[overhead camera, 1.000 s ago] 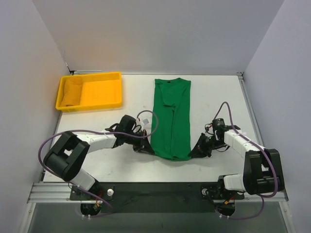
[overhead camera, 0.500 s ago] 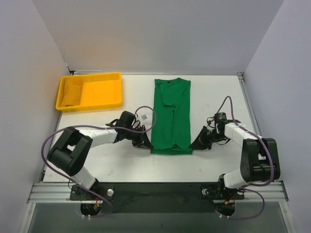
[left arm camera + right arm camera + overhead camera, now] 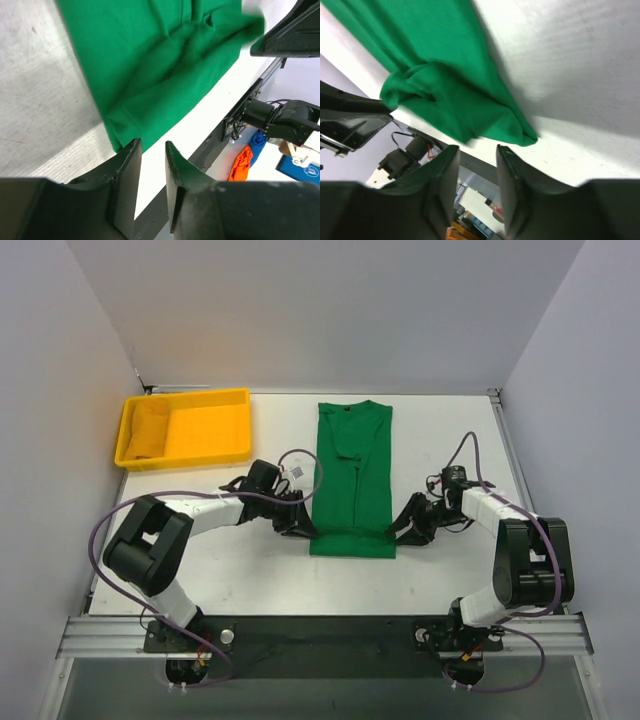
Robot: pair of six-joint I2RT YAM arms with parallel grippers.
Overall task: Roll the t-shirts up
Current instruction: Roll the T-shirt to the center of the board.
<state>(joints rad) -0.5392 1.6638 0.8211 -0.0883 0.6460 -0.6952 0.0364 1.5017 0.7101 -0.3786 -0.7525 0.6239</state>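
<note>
Left gripper [image 3: 302, 527] | right gripper [image 3: 403, 531] | both narrowly parted, empty | flanking t-shirt [image 3: 352, 480] near edge

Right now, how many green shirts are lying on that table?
1: the bright green soft-fabric t-shirt lies lengthwise on the white table, centred, near end folded over. The yellow bundle in the yellow rectangular plastic tray might be cloth too; unclear.

place: robot lab cell | signs: bare white walls [image 3: 320, 310], aluminium rail [image 3: 100, 638], white table [image 3: 440, 440], cabled arms [image 3: 195, 523]
</note>
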